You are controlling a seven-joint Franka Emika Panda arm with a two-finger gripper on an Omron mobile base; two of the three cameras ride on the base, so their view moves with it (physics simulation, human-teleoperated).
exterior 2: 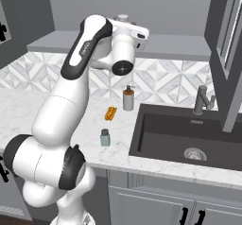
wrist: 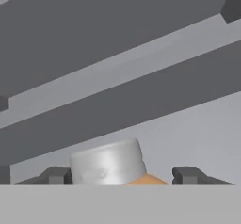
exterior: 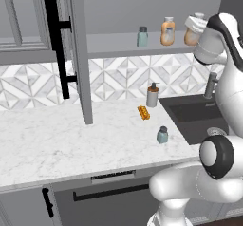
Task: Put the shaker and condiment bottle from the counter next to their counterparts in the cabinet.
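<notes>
Claw [wrist: 120, 175] fingers stand spread to either side of a whitish cap with orange beneath it, at six o'clock in the hand view; whether they press the condiment bottle [exterior: 191, 34] or have let go cannot be told. From the left base view that bottle sits up at the cabinet shelf [exterior: 118, 47], at three o'clock of its twin [exterior: 167, 31], so the arm appears to be setting it beside its counterpart, as the task asks. A second shaker [exterior: 142, 37] stands on the shelf at nine o'clock of the twin bottle, well apart from it.

Down on the desk [exterior: 57, 144] the shaker [exterior: 163, 135] waits untouched, near the sink [exterior: 199, 116] edge; it is likely the next thing to fetch. At twelve o'clock of it lie a flat orange ridged object [exterior: 143, 112] and a pump dispenser [exterior: 152, 95].

White marble worktop meets a diamond-patterned tile wall, and the cabinet door [exterior: 78, 54] hangs open with its black handle [exterior: 57, 42] showing.
</notes>
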